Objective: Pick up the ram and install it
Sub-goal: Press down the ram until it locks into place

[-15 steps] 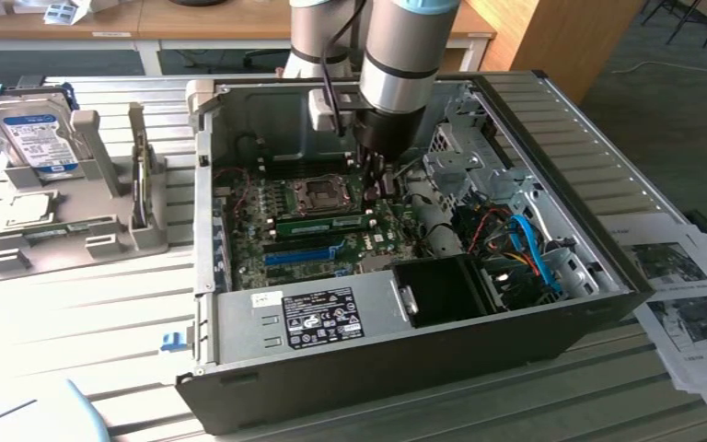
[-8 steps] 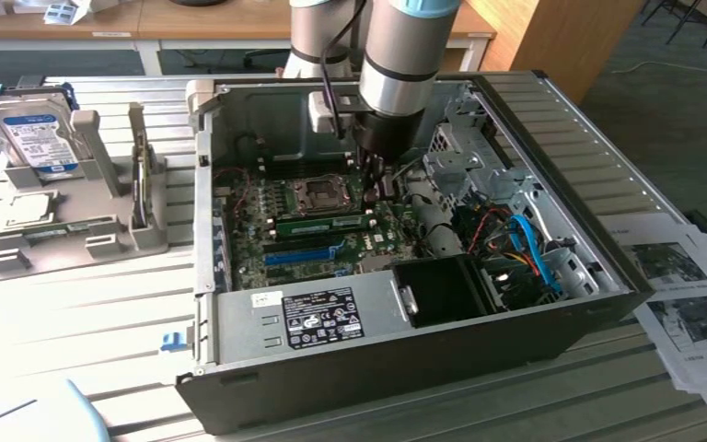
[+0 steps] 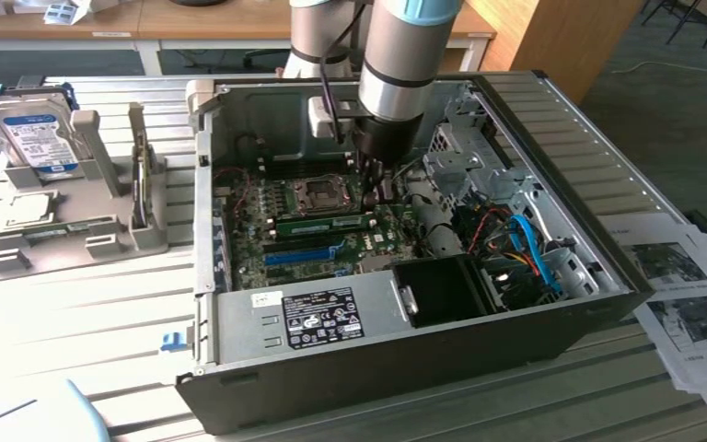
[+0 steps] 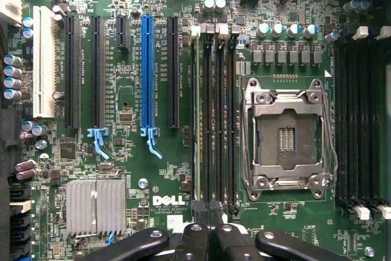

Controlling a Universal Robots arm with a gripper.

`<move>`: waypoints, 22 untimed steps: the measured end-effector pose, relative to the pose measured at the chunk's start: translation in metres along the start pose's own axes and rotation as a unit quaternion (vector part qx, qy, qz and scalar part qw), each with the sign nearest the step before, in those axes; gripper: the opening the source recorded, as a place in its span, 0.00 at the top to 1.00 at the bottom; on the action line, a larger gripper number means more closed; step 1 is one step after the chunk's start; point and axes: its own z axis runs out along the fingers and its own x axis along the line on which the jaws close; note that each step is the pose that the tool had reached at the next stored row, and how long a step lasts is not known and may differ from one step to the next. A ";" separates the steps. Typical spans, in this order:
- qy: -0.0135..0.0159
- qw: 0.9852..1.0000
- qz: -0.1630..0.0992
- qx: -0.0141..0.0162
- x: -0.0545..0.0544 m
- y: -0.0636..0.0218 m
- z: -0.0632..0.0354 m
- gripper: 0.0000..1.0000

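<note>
The pincer [image 3: 375, 184] hangs inside the open computer case [image 3: 581, 157], low over the motherboard [image 4: 122, 151], with its fingertips [image 4: 197, 236] pressed together and nothing green visible between them. The ram [image 3: 325, 222] stands on edge in one of the memory slots just beneath and beside the pincer, between the empty processor socket [image 4: 287, 132] and the bright blue long slot [image 4: 146, 77]. It looks seated there, though whether the pincer touches its top edge is hard to tell. In the wrist view the closed tips sit over the end of that bank of black slots, with the socket close on one side and the blue slot farther off on the other. Well away from the pincer, outside the case, a silver hard drive [image 3: 34, 138] stands in a grey holder [image 3: 47, 244] on the counter [image 3: 84, 313].
</note>
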 end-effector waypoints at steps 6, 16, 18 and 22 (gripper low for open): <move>0.000 1.000 0.000 0.000 0.000 0.0000 0.0037 0.91; 0.000 1.000 0.000 0.000 0.000 -0.0024 0.0038 0.91; 0.000 1.000 0.000 0.000 0.000 -0.0024 0.0048 0.91; 0.000 1.000 0.000 0.000 0.000 -0.0024 0.0060 0.91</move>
